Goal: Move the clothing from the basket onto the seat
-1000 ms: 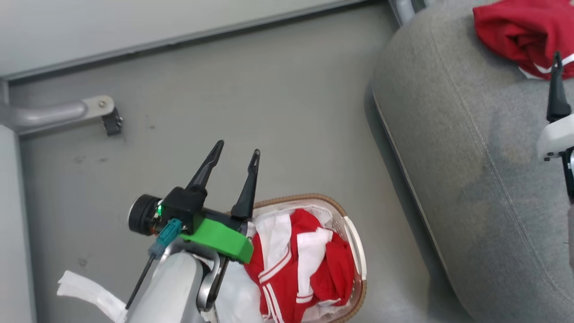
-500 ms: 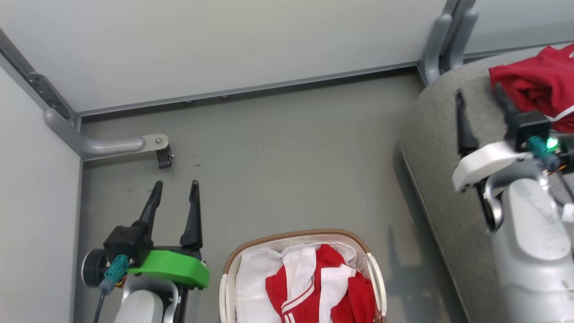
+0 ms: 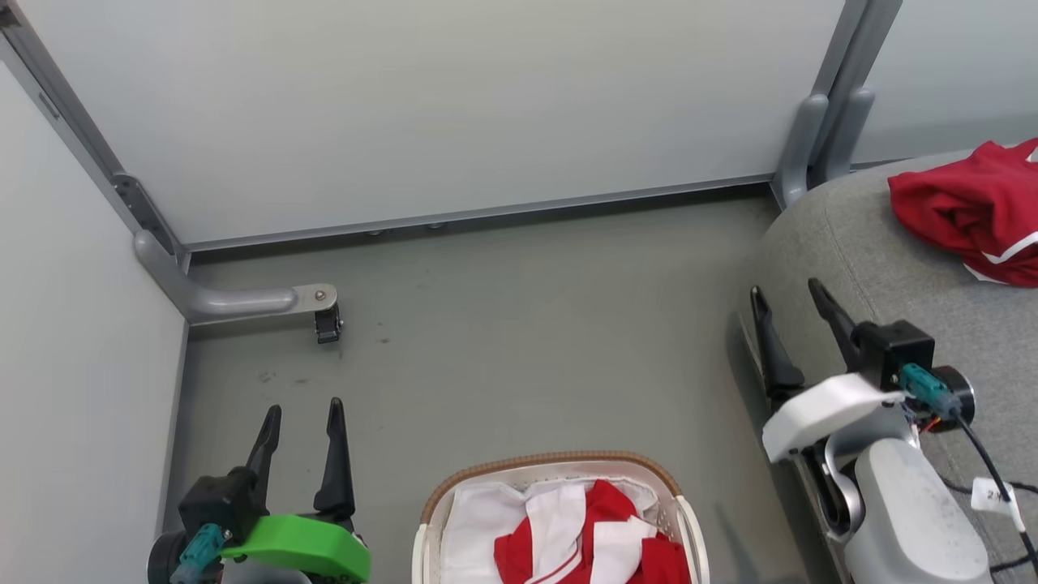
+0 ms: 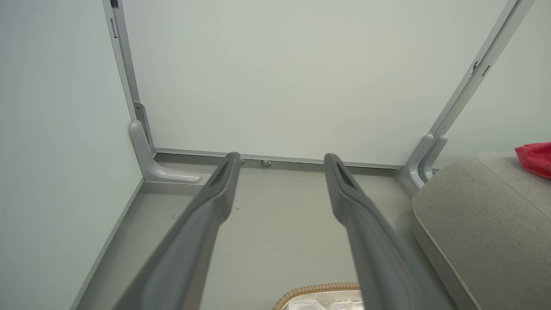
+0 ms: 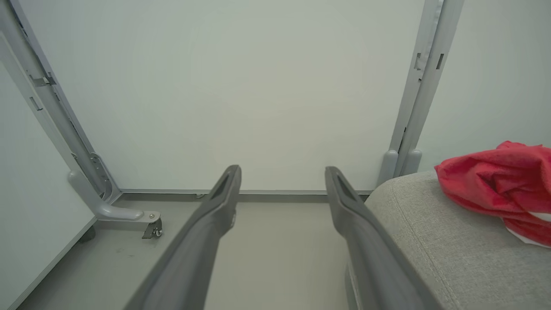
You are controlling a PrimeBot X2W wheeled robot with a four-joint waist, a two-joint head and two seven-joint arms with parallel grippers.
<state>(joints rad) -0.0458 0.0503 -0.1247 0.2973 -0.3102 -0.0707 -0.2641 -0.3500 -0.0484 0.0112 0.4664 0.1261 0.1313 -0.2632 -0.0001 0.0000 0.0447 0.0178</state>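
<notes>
One heap of clothing (image 3: 600,547) sits in the basket (image 3: 551,460) right at the robot's feet, red and white on top of a plain white sheet (image 3: 478,527). The whole head view has swung since a second ago, but that's the camera moving, not the stuff.

What did change: the left gripper (image 3: 302,407) was hanging over the basket's left rim. Now it's off to the basket's left and clear of it, fingers spread wide, empty, pointing out over the floor (image 3: 527,324).

The right gripper (image 3: 785,288) is right of the basket, also wide open and empty, at the left edge of the seat (image 3: 876,259). Earlier its tip was up by the red garment (image 3: 965,203); now it's well short of it. That garment lies on the seat, beyond the basket to the right. Farthest back is a pale wall panel (image 3: 486,105).
</notes>
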